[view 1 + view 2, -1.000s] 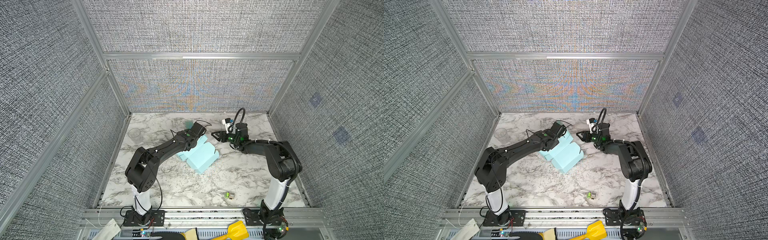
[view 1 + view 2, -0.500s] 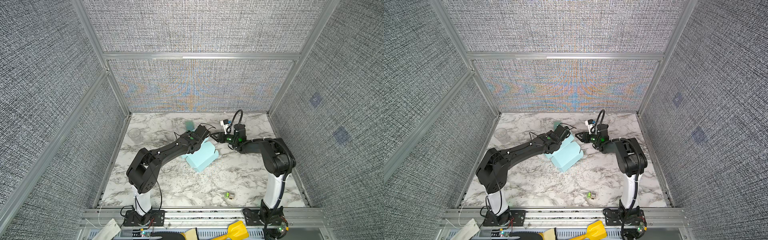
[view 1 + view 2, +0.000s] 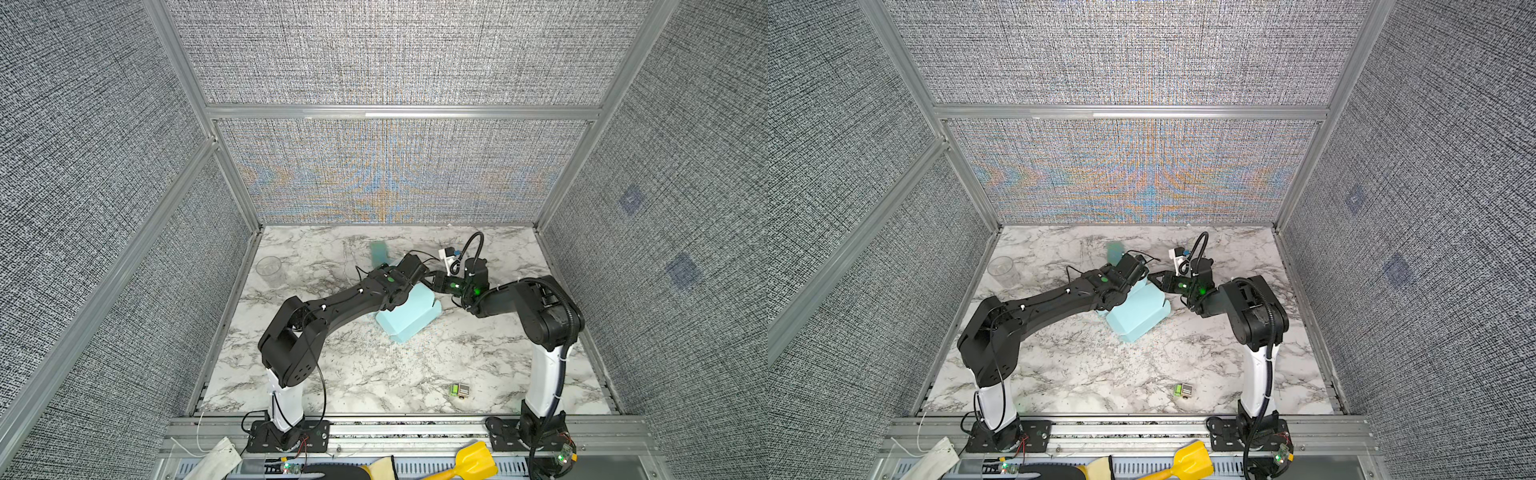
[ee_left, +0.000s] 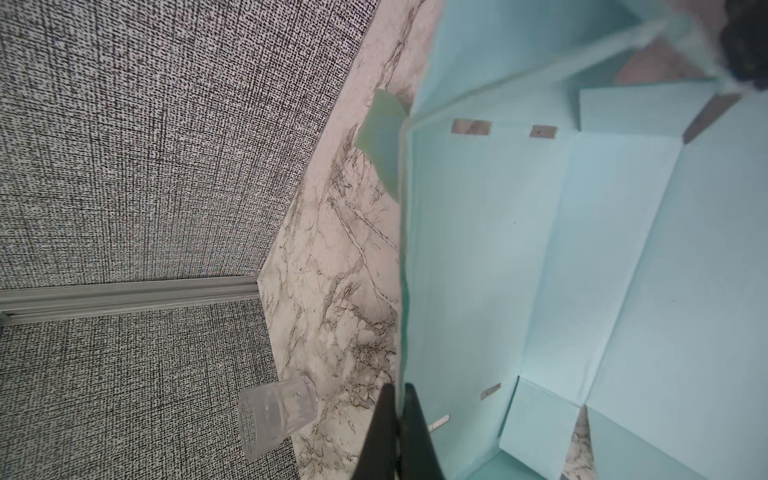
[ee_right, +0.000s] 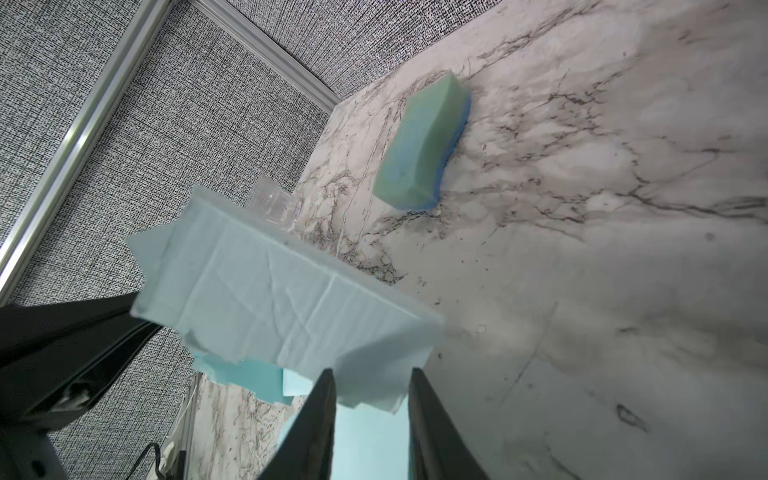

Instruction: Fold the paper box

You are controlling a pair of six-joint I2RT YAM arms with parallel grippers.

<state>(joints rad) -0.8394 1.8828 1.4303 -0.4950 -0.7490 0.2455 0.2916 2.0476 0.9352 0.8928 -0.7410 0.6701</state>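
We see our left tool (image 4: 399, 390) pinched tight on a side wall of the paper box (image 3: 409, 316), which sits on the desk (image 3: 374, 374) near the sponge (image 3: 379, 252); our right tool (image 5: 372, 374) stands narrowly apart around a raised flap.

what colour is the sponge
The sponge is green over a blue layer, clearest in the right wrist view.
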